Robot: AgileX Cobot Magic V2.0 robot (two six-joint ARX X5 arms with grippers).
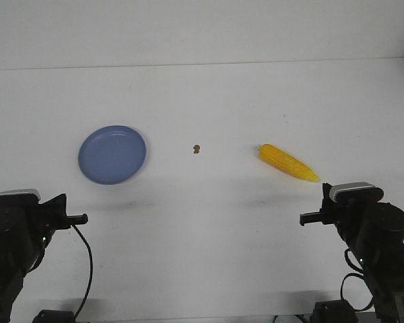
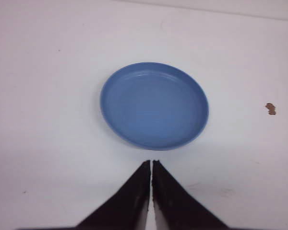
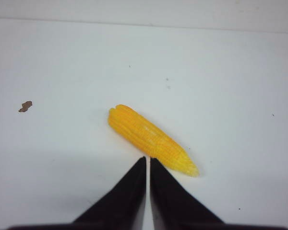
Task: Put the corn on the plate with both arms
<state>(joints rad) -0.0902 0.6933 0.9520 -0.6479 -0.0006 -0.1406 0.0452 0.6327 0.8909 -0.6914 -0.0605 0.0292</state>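
The yellow corn (image 1: 287, 162) lies on the white table at the right, thick end toward the middle; it also shows in the right wrist view (image 3: 151, 139). The blue plate (image 1: 112, 154) sits empty at the left and shows in the left wrist view (image 2: 154, 105). My left gripper (image 1: 83, 218) is shut and empty, raised at the near left, in front of the plate; its tips (image 2: 150, 163) show in the left wrist view. My right gripper (image 1: 304, 219) is shut and empty at the near right, just short of the corn (image 3: 148, 159).
A tiny brown speck (image 1: 196, 148) lies on the table between plate and corn. The table's far edge (image 1: 202, 64) meets a white wall. Black cables hang below both arms at the near edge.
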